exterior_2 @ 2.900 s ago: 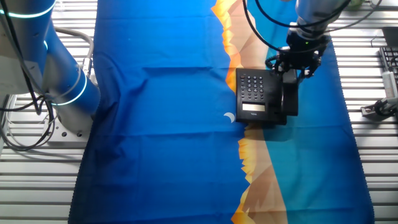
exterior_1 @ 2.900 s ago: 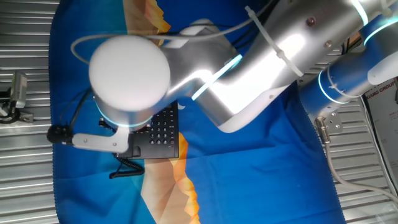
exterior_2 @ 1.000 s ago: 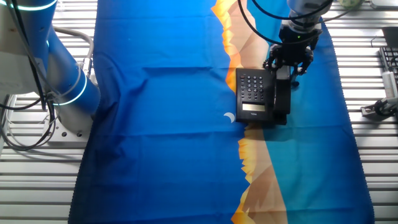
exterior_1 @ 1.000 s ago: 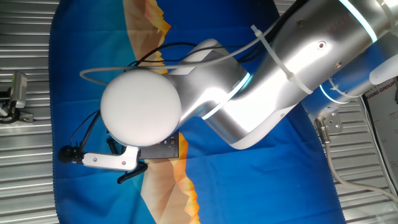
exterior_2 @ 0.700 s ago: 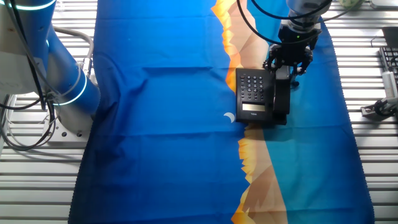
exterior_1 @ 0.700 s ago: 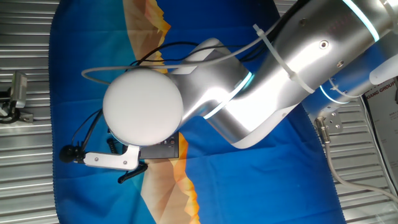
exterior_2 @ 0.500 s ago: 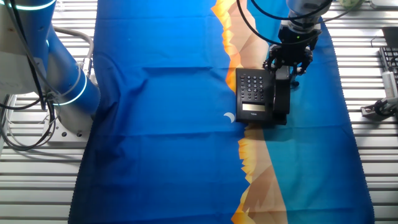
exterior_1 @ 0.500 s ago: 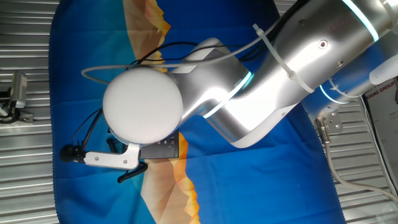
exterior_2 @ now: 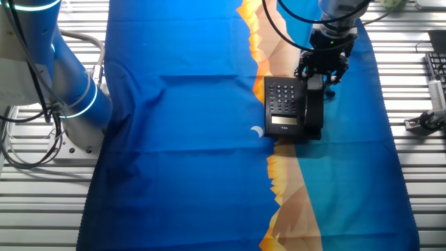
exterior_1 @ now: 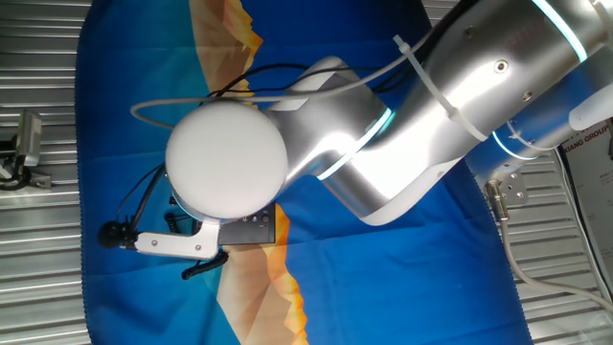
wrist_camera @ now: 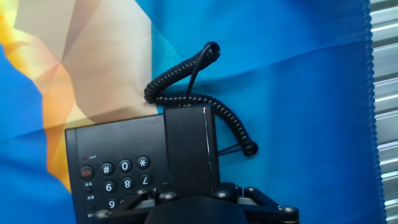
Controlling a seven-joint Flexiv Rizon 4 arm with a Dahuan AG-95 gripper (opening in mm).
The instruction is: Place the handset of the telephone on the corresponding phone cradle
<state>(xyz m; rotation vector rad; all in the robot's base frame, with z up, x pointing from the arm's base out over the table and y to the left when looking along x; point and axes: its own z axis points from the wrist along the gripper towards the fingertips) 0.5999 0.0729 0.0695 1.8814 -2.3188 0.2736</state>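
Arm edged in, handset (exterior_2: 314,108) lengthwise along telephone (exterior_2: 286,108)

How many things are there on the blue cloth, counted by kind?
Telephone: 1
Handset: 1
Coiled cord: 1
Total: 3
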